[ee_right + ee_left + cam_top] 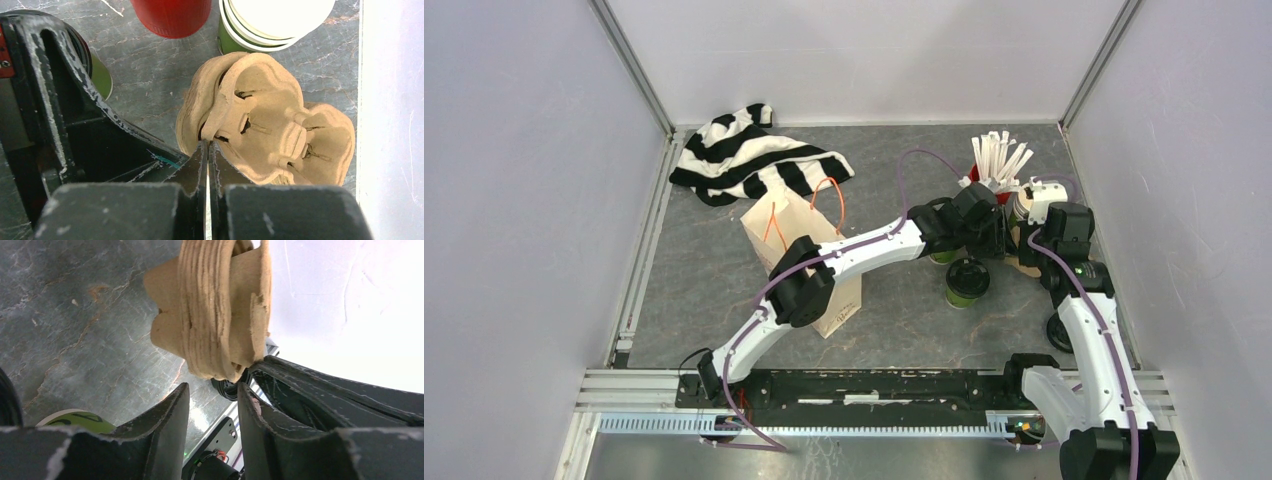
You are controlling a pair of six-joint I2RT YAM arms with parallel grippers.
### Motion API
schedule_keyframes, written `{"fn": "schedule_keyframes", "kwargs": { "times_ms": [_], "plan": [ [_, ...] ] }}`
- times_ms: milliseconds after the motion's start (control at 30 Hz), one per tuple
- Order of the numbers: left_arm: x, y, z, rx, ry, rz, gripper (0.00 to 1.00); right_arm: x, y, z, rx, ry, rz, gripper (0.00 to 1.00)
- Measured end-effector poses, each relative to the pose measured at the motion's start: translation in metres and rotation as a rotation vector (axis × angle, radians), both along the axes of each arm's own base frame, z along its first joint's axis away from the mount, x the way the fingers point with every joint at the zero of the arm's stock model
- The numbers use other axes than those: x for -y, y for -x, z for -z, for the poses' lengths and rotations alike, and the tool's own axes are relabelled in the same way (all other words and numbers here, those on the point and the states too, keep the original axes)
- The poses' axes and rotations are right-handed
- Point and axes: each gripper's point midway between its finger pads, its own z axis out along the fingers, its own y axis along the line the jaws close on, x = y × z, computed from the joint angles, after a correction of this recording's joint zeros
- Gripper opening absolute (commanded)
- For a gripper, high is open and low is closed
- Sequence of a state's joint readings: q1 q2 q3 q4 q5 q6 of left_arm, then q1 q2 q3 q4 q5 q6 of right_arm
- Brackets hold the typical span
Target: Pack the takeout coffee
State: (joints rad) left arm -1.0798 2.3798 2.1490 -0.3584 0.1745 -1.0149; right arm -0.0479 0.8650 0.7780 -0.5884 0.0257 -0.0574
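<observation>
The right tool (207, 144) is pinched to a slit on the rim of the pulp carrier stack (270, 115). The left tool (213, 390) hangs narrowly parted (nothing between its fingers) just beside that stack. One lidded coffee cup (967, 281) stands on the worktop (894, 320) near both tools; the other cup (943, 257) sits partly under the left tool.

We find the table (704, 280) surfaced in dark grey, stone-patterned sheet with pale veining; the left wrist view shows a few rust-coloured marks on it. Plain pale panels enclose three sides: left wall (524, 200), back wall (864, 50) and right wall (1194, 200). Silver aluminium posts (632, 65) stand at both back corners. A silver channel (639, 260) runs along the foot of the left wall. A black rail (904, 383) on silver extrusion crosses the near edge. Light is even and diffuse, and shadows are soft.
</observation>
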Motion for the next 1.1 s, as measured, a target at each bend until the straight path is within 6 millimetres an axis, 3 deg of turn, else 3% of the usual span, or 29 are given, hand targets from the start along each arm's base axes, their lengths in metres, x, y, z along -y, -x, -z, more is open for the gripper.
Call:
{"fn": "schedule_keyframes", "kwargs": {
  "times_ms": [200, 433, 867, 1000, 1100],
  "plan": [
    [0.003, -0.005, -0.010, 0.021, 0.021, -0.012, 0.53, 0.000, -0.001, -0.002, 0.006, 0.003, -0.001, 0.00],
    [0.005, -0.011, -0.014, 0.029, 0.020, -0.043, 0.45, 0.001, -0.001, -0.005, 0.008, 0.006, 0.000, 0.00],
    [0.004, -0.014, 0.017, 0.016, -0.057, -0.082, 0.45, 0.006, 0.004, -0.013, -0.007, 0.020, 0.019, 0.00],
    [0.005, -0.011, 0.018, 0.020, -0.062, -0.081, 0.46, 0.023, 0.011, -0.031, 0.007, 0.090, 0.090, 0.00],
    [0.003, -0.011, 0.020, 0.019, -0.074, -0.085, 0.48, 0.032, 0.015, -0.060, 0.067, 0.128, 0.131, 0.00]
  ]
}}
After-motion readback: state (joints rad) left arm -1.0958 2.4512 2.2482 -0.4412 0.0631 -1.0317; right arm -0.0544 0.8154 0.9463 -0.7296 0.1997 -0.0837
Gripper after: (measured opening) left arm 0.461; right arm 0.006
